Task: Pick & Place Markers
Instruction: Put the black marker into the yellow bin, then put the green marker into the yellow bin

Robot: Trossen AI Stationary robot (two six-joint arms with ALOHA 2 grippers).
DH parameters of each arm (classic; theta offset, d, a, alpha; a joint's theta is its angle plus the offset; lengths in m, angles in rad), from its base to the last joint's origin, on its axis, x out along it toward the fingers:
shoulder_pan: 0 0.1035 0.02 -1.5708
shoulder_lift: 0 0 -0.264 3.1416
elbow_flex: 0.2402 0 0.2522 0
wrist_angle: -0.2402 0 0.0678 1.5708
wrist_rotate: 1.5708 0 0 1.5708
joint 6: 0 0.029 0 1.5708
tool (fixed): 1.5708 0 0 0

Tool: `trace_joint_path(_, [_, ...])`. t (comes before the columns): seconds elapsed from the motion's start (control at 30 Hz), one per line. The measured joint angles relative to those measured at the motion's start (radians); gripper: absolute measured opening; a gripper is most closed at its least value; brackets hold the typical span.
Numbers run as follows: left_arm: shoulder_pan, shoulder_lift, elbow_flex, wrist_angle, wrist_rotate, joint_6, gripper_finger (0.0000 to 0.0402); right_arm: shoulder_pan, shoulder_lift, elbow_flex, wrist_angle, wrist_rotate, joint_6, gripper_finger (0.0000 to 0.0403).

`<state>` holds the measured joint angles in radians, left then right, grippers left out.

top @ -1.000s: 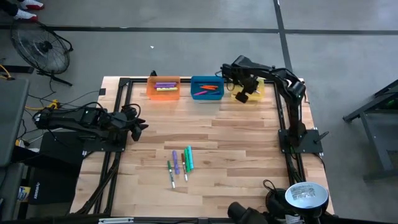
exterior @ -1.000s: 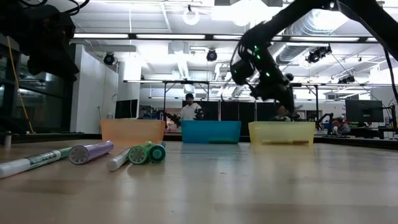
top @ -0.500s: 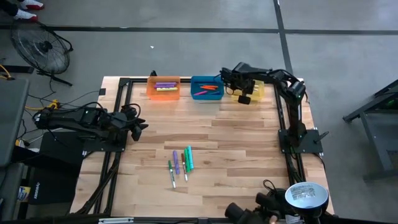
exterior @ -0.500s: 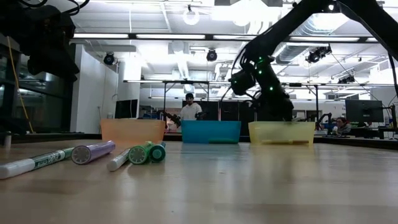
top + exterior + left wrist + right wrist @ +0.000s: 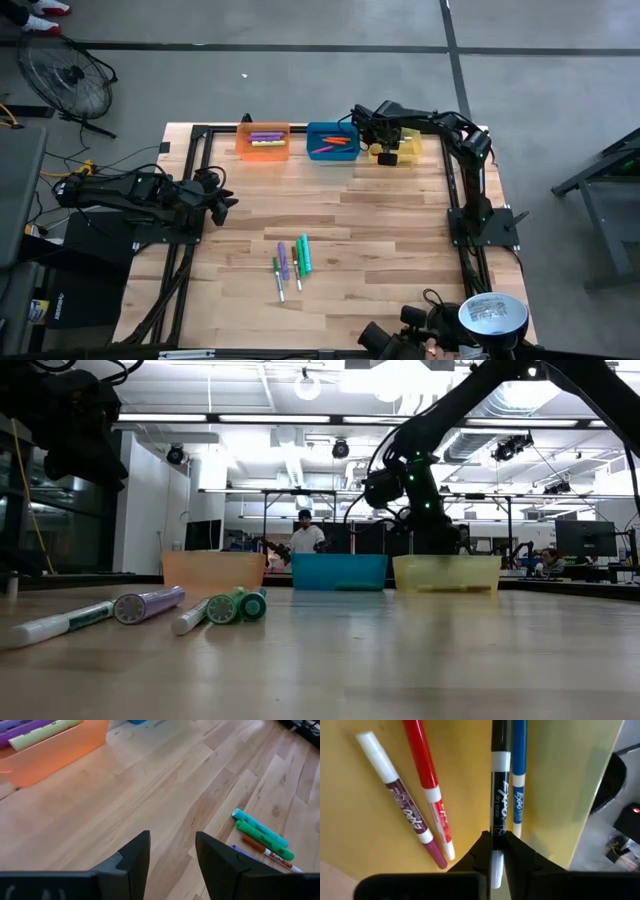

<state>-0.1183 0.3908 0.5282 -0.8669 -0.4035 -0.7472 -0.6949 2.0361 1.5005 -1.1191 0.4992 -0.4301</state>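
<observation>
My right gripper (image 5: 386,146) reaches down into the yellow bin (image 5: 414,152) at the far right and is shut on a black marker (image 5: 500,780). A blue marker (image 5: 519,770), a red one (image 5: 427,775) and a maroon one (image 5: 400,805) lie on the bin's floor. Several green, purple and brown markers (image 5: 291,263) lie flat on the wood at the table's middle, also seen in the left wrist view (image 5: 260,837). My left gripper (image 5: 172,845) hovers open at the table's left, apart from them. My right gripper pinches the black marker's white end (image 5: 497,865) between its two fingers. The fingers come steeply from above and lie along the marker, which points away from them beside the blue marker. Whether its far end rests on the bin's floor I cannot tell.
An orange bin (image 5: 263,141) with purple and pale green markers and a blue bin (image 5: 333,142) with orange ones stand left of the yellow bin along the far edge. A black frame (image 5: 190,180) borders the table. A person (image 5: 305,535) stands far behind.
My right gripper has gone down into the yellow bin and a little toward the table's left, rolling about its own line and tipping more steeply, with the black marker between its fingers. My left arm has kept still.
</observation>
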Motion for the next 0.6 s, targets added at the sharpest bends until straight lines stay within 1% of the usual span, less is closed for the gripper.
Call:
trace_joint_path(0.23, [0.000, 0.000, 0.000, 0.000, -0.005, -0.001, 0.0156, -0.002, 0.000, 0.000, -0.008, 0.020, 0.048, 0.0077])
trace_joint_path(0.47, [0.000, 0.000, 0.000, 0.000, -0.006, -0.001, 0.0156, -0.004, 0.000, 0.000, -0.030, 0.022, 0.116, 0.0113])
trace_joint_path(0.6, [0.000, 0.000, 0.000, 0.000, -0.007, 0.000, 0.0156, -0.004, 0.000, 0.001, -0.051, 0.021, 0.187, 0.0131])
